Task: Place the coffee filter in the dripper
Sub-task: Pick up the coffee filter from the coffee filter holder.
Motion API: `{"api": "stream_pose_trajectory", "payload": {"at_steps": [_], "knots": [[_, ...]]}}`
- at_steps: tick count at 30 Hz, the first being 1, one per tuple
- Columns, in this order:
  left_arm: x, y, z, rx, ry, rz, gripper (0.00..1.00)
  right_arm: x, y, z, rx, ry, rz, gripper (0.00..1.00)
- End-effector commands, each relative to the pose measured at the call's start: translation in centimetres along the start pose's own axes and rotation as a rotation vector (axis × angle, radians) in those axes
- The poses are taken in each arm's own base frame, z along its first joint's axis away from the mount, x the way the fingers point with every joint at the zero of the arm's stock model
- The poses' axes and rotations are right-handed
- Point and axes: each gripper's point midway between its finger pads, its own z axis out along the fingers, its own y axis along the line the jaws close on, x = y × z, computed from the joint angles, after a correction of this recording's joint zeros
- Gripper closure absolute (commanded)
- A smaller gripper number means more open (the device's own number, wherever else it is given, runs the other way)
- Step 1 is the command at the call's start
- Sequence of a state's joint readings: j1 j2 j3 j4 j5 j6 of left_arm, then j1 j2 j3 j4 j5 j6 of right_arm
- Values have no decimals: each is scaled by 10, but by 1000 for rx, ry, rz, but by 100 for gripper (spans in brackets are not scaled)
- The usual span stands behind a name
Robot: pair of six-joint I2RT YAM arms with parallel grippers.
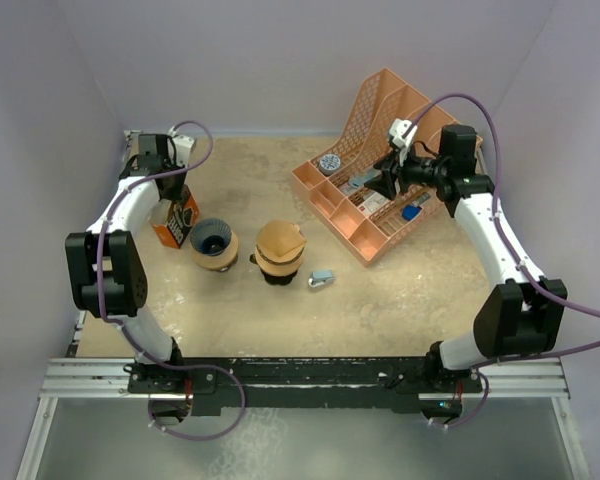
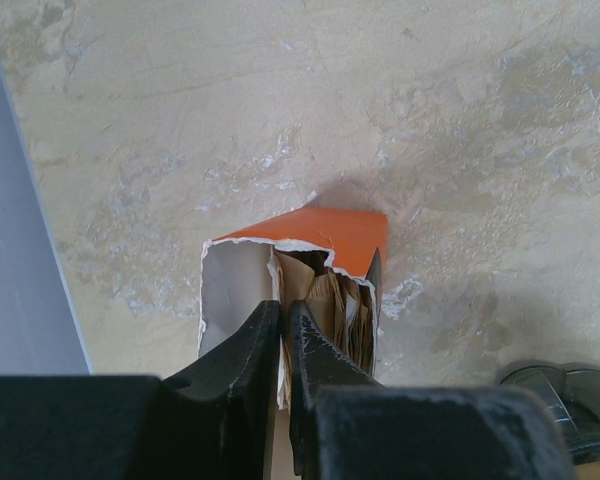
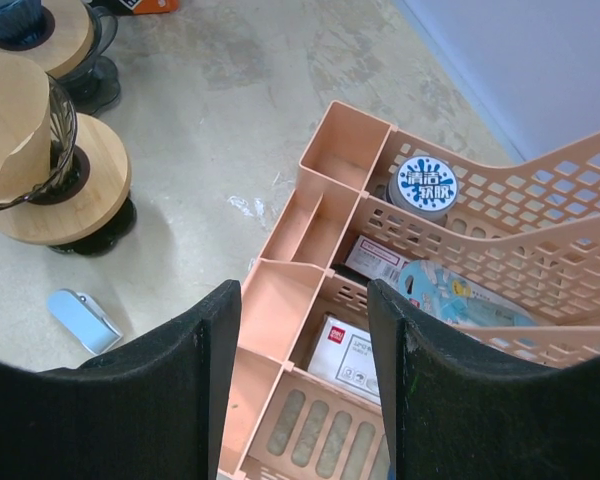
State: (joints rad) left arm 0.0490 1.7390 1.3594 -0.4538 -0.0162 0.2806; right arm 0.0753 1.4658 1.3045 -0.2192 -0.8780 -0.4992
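Left end effector (image 2: 283, 335) pinches a paper edge (image 2: 279, 298) inside the orange box (image 2: 330, 235); right end effector (image 3: 305, 300) hangs half-open, empty, above the organizer (image 3: 345, 150).

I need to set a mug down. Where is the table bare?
Widest bare stretch: the beige table between the arm bases and the two drippers on round wooden stands. Also bare: the back middle, between the orange cardboard filter box and the peach plastic desk organiser. Crowded: box, drippers and the small light-blue clip.

Pale lilac walls (image 1: 280, 60), mottled beige tabletop (image 1: 400, 300), perhaps stone-patterned, soft even light
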Motion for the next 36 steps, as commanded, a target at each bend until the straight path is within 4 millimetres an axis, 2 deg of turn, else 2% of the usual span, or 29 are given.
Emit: {"api": "stream_pose_trajectory", "payload": {"at_steps": [1, 4, 8, 17, 24, 31, 36], "knots": [[-20, 5, -9, -20, -67, 11, 95, -3, 1, -1, -16, -17, -16, 43], [-23, 7, -12, -22, -66, 14, 100, -1, 1, -1, -21, -9, -17, 43], [-28, 9, -17, -30, -78, 21, 100, 0, 1, -1, -20, -5, -19, 43], [-34, 18, -55, -70, -115, 36, 100, 3, 0, 1, -27, 4, -15, 42], [-20, 17, -72, -73, -137, 16, 100, 5, 0, 1, -29, 9, -15, 42], [0, 18, -82, -75, -134, -11, 100, 6, 0, 1, -26, 16, -21, 41], [8, 20, -87, -83, -137, -33, 99, 7, -3, 1, -14, 24, -23, 41]]}}
